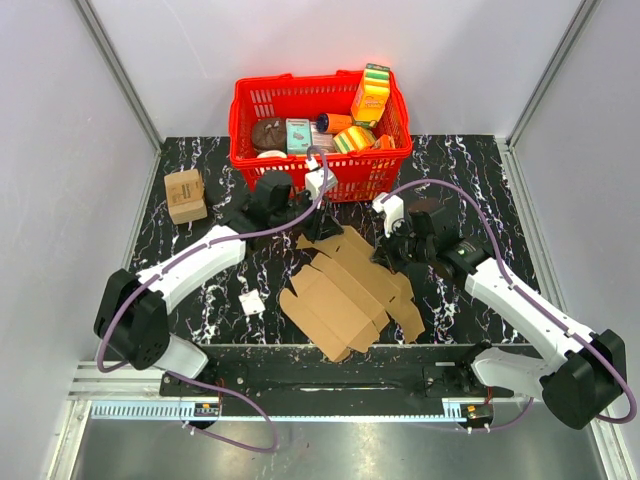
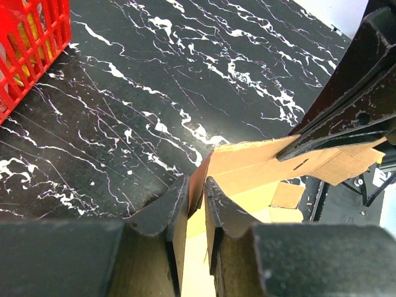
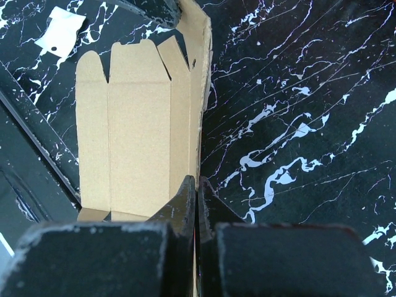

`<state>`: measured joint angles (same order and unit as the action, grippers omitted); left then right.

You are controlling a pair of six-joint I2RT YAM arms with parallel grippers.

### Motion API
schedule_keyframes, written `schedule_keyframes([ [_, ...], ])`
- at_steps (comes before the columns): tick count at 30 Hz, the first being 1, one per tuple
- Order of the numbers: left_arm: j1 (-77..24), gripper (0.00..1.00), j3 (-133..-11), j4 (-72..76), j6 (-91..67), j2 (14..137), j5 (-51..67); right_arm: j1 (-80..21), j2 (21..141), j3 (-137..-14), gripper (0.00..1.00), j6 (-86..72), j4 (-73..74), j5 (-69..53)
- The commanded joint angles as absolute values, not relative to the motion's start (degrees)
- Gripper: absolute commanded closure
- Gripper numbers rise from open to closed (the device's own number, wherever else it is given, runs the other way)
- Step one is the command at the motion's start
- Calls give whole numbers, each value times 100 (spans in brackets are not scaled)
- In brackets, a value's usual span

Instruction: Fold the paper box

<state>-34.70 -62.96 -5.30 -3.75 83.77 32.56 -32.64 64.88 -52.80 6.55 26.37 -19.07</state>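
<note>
The paper box [image 1: 350, 290] is a flat brown cardboard blank with creases and notched flaps, lying mid-table with its far edge lifted. My left gripper [image 1: 322, 235] is at that far edge. In the left wrist view its fingers stand narrowly apart [image 2: 197, 184] with an upright flap of the paper box [image 2: 260, 164] between them, against the left finger. My right gripper [image 1: 385, 255] is shut on the blank's right edge. The right wrist view shows its tips pressed together [image 3: 197, 180] on the rim of the paper box [image 3: 139, 124].
A red basket [image 1: 250, 150] of colourful packages stands at the back, close behind the left gripper, and shows in the left wrist view [image 2: 37, 37]. A small tan box [image 1: 186, 194] sits at the far left. A white scrap [image 1: 251, 302] lies left of the blank.
</note>
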Motion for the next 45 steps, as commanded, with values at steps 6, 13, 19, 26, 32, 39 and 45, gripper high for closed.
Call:
schedule_keyframes([
  [6, -3726, 95, -6293, -96, -949, 8464, 2533, -3313, 6504, -5537, 100, 308, 2531, -1811],
  [13, -4209, 100, -6548, -589, -1002, 8578, 995, -3313, 6627, -5686, 100, -139, 2505, -1723],
  [19, -4807, 100, -6776, -800, -1019, 8727, -657, -3313, 6732, -5959, 100, -650, 2575, -1714],
  [26, -5536, 94, -7101, -984, -1186, 9052, -2404, -3313, 7293, -6644, 100, -1441, 3049, -1740],
  [32, -6011, 89, -7435, -1195, -994, 9324, -3557, -3313, 7681, -7101, 100, -1793, 3419, -1837],
  [39, -6284, 71, -7725, -1415, -949, 9606, -4017, -3313, 7576, -7084, 100, -1968, 3305, -1907],
  [45, -6328, 67, -7857, -1468, -1098, 9650, -4017, -3313, 7585, -7058, 100, -1960, 3313, -1890],
])
